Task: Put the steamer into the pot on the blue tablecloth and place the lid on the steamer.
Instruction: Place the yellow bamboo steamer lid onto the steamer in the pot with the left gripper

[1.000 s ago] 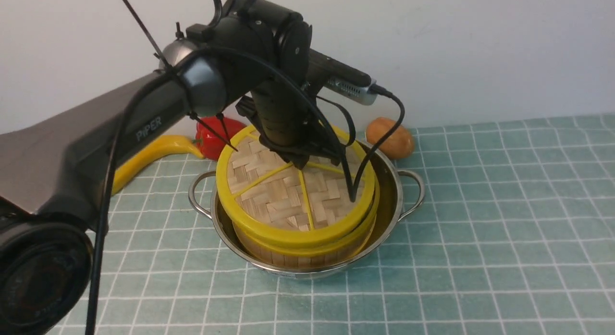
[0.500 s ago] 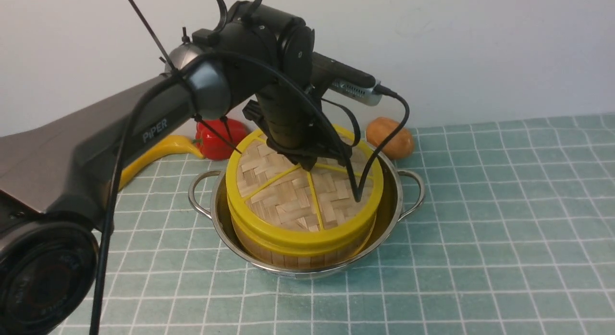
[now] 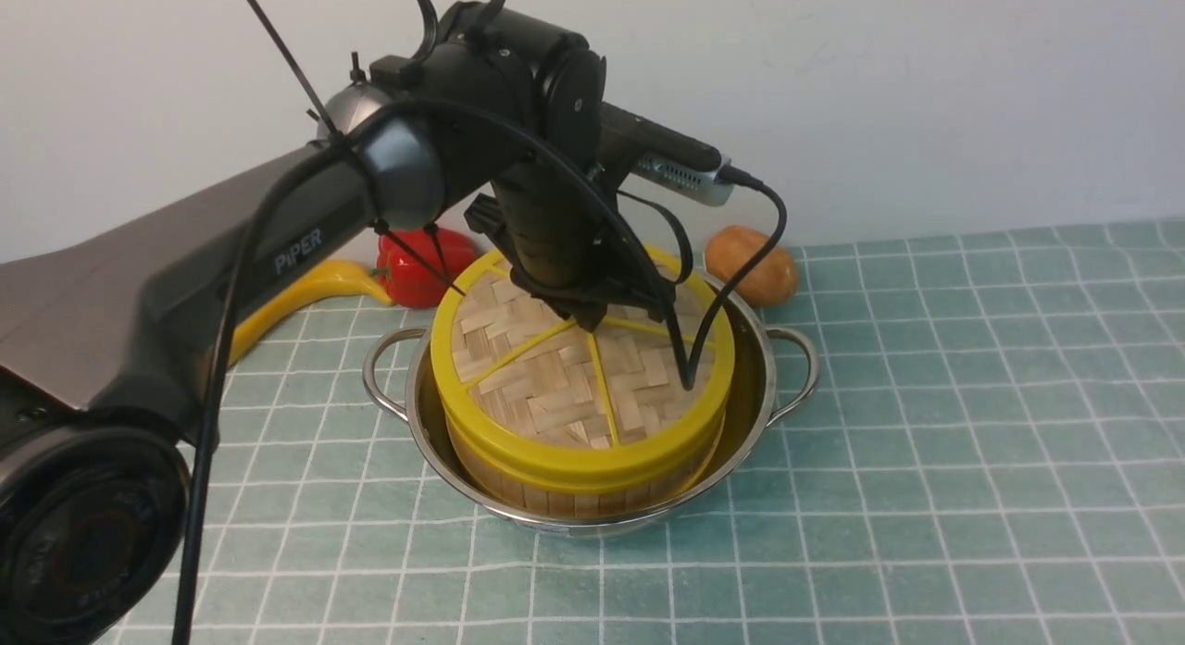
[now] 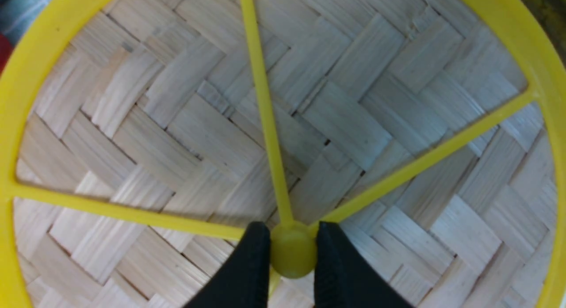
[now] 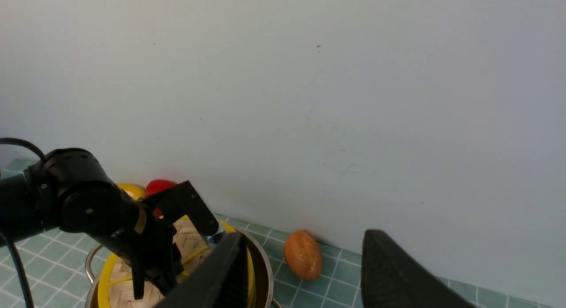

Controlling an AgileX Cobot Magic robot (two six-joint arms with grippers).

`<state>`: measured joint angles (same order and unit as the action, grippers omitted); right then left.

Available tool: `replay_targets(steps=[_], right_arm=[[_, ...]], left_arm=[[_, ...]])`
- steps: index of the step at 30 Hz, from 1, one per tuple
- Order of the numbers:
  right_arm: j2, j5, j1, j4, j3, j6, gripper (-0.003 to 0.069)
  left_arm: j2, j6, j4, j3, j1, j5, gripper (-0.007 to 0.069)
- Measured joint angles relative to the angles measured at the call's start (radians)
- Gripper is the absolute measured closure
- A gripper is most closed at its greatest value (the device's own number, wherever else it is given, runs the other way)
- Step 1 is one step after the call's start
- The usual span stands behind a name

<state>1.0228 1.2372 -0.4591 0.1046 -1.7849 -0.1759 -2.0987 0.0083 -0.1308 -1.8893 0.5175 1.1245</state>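
Observation:
The pot [image 3: 752, 367] stands on the blue tablecloth [image 3: 926, 441]. The steamer [image 3: 518, 492] sits inside it; only its bamboo wall shows, and its contents are hidden. The lid [image 3: 546, 395] lies flat on the steamer's rim. My left gripper [image 3: 581, 314] points down and is shut on the lid's yellow centre hub. The left wrist view shows both black fingertips [image 4: 258, 250] of the left gripper [image 4: 292, 237] pinching the hub, with the woven lid [image 4: 353, 122] filling the frame. My right gripper [image 5: 305, 235] is open and empty, held high to the right of the pot [image 5: 263, 272].
A red pepper [image 3: 417, 261] and a yellow banana [image 3: 296, 293] lie behind the pot on the left. A brown potato [image 3: 752, 266] lies behind it on the right, near the white wall. The left arm's cable hangs over the lid.
The lid was tilted and offset to the left over the steamer. It has shifted right and come down level onto the steamer's rim, still held by my left gripper.

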Motion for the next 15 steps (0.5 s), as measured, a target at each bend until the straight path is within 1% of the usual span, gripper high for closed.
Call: replay_targets(steps=[15], right_arm=[[0.0,0.0,0.0,0.0,0.0,0.0,0.0295]], left_arm=[[0.0,-0.008,0.0,0.0,0.0,-0.001,0.0505]])
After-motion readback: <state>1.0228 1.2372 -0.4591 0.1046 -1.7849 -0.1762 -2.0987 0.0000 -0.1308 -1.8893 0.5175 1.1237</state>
